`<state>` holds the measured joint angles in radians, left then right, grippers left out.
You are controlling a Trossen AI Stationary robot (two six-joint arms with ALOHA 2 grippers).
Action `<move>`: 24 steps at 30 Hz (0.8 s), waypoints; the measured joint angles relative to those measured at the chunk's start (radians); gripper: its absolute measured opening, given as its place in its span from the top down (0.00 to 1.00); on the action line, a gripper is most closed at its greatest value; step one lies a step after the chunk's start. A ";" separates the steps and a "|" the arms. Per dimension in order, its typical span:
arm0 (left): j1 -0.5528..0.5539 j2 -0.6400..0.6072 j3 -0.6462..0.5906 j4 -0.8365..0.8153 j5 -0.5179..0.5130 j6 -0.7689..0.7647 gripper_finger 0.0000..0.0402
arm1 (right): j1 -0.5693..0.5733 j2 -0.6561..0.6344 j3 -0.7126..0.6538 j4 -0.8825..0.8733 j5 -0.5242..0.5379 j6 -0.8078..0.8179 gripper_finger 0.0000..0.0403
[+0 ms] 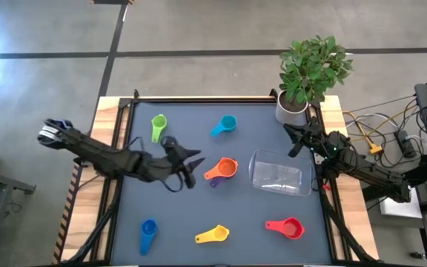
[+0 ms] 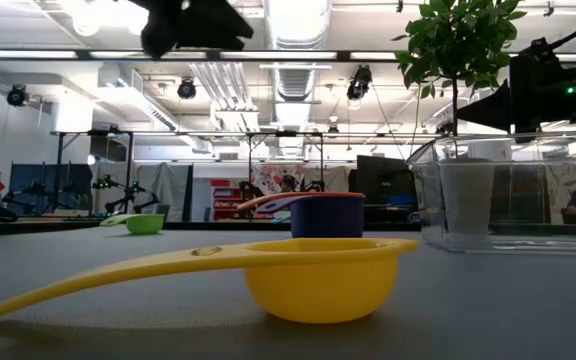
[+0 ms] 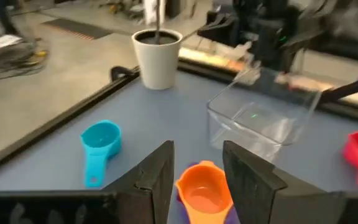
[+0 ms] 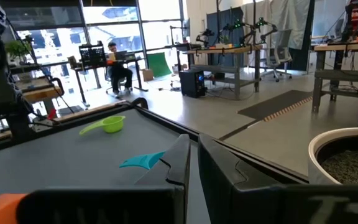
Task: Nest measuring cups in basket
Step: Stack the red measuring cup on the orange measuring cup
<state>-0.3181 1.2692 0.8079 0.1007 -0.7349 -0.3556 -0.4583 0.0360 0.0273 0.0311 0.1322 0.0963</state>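
Observation:
Seven measuring cups lie on the dark mat: green (image 1: pixel 158 126), light blue (image 1: pixel 225 124), dark blue (image 1: pixel 148 234), yellow (image 1: pixel 213 235), red (image 1: pixel 288 228), and orange (image 1: pixel 225 169) sitting in the purple cup (image 1: pixel 215 182). The clear basket (image 1: pixel 276 174) stands right of the orange cup. My left gripper (image 1: pixel 193 169) is open and raised above the mat, just left of the orange cup; in its wrist view its fingers frame that cup (image 3: pixel 204 190) without touching it. My right gripper (image 1: pixel 293 141) is shut and waits by the plant pot.
A white pot (image 1: pixel 291 111) with a green plant stands at the table's far right corner, beside the right gripper. A raised rail (image 1: pixel 199 99) runs along the mat's edges. Cables lie off the table on the right. There is bare mat between the scattered cups.

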 joint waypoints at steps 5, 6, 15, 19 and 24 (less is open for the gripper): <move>-0.002 -0.089 -0.250 0.429 0.166 0.092 0.78 | 0.000 0.000 0.000 0.000 0.000 0.000 0.94; -0.002 -0.103 -0.286 0.500 0.190 0.112 0.79 | 0.000 0.000 0.000 0.000 0.000 0.000 0.94; -0.002 -0.284 -0.446 0.844 0.388 0.284 0.87 | 0.000 0.000 0.000 -0.001 0.000 0.000 0.94; -0.001 -0.308 -0.480 0.841 0.360 0.324 0.87 | 0.000 0.000 0.000 0.000 0.000 0.000 0.94; 0.000 -0.277 -0.493 0.843 0.352 0.428 0.88 | 0.000 0.000 0.000 -0.001 0.000 0.000 0.94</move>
<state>-0.3186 0.9917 0.3144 0.9442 -0.3824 0.0719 -0.4583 0.0360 0.0272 0.0305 0.1322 0.0966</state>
